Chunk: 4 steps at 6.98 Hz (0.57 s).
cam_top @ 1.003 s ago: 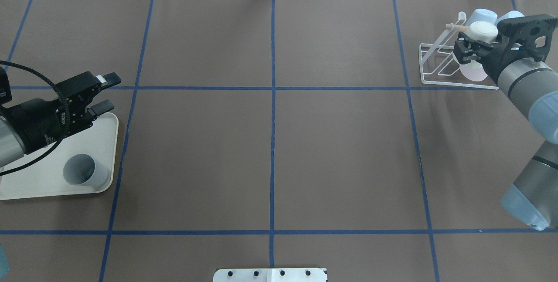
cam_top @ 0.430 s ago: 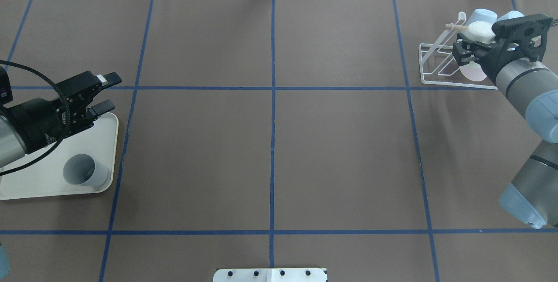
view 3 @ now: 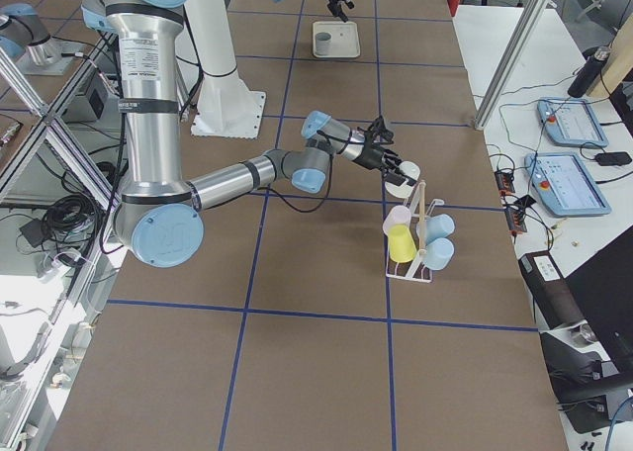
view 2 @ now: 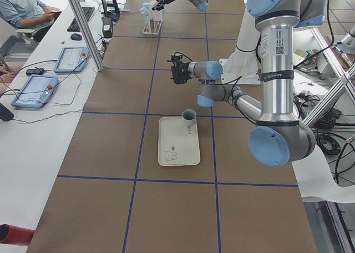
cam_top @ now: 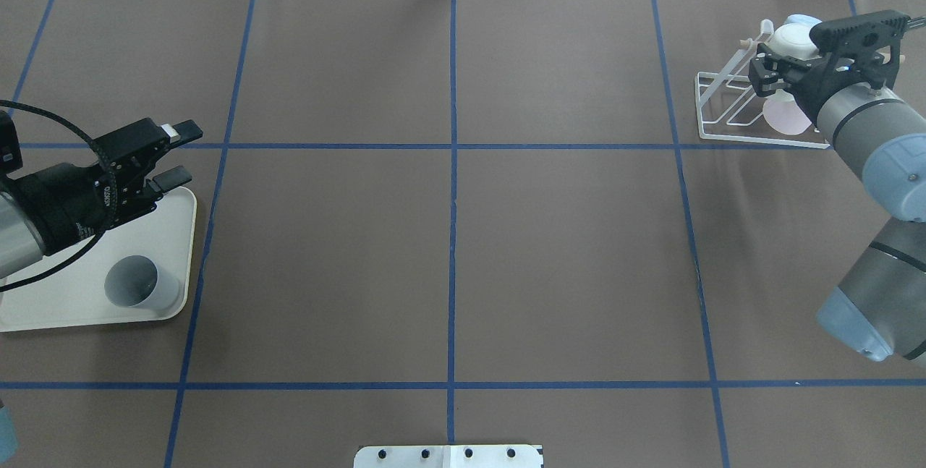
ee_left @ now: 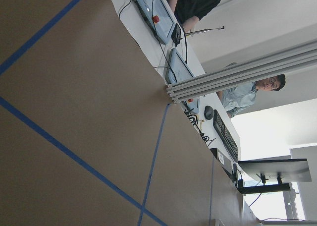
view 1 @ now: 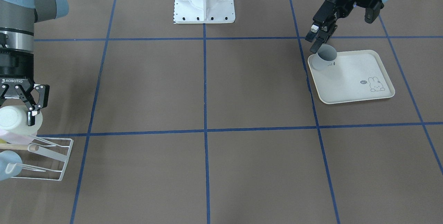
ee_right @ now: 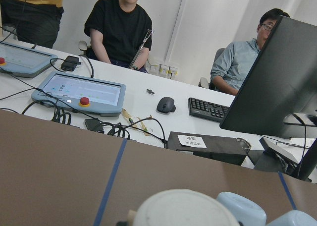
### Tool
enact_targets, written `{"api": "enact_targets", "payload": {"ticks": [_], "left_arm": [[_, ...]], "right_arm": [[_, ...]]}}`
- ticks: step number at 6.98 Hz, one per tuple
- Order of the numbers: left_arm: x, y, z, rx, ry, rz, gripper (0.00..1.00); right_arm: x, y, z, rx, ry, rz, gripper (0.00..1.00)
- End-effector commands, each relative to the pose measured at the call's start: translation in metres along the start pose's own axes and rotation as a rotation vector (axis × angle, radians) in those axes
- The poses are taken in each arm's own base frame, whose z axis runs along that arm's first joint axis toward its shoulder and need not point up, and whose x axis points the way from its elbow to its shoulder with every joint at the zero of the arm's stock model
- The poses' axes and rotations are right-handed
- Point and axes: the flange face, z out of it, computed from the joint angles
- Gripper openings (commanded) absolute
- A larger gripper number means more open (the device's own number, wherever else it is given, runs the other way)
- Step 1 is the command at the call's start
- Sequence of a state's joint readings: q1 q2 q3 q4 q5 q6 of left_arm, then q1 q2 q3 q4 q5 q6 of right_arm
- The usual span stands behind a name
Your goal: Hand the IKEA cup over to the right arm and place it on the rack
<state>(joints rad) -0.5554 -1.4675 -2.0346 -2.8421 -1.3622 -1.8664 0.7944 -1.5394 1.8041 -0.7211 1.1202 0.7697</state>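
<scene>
Paper [cam_top: 325, 258], brown with blue tape [cam_top: 453, 200] grid, carries rack [cam_top: 738, 110]; people [ee_right: 119, 28] sit beyond.

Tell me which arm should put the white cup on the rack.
Right. The right arm holds the white cup in its jaws at the rack; the left arm is far across the table, jaws open, by the tray.
</scene>
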Motion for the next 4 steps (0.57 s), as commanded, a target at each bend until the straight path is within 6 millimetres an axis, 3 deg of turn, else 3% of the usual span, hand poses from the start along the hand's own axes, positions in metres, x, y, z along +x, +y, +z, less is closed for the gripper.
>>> {"api": "enact_targets", "payload": {"ticks": [1, 4], "left_arm": [[-0.001, 0.000, 0.000, 0.001, -0.004, 0.000, 1.00], [-0.002, 0.000, 0.001, 0.001, -0.004, 0.000, 1.00]], "right_arm": [[0.000, -0.003, 0.005, 0.004, 0.005, -0.007, 0.00], [-0.005, 0.004, 0.018, -0.007, 0.009, -0.012, 0.00]]}}
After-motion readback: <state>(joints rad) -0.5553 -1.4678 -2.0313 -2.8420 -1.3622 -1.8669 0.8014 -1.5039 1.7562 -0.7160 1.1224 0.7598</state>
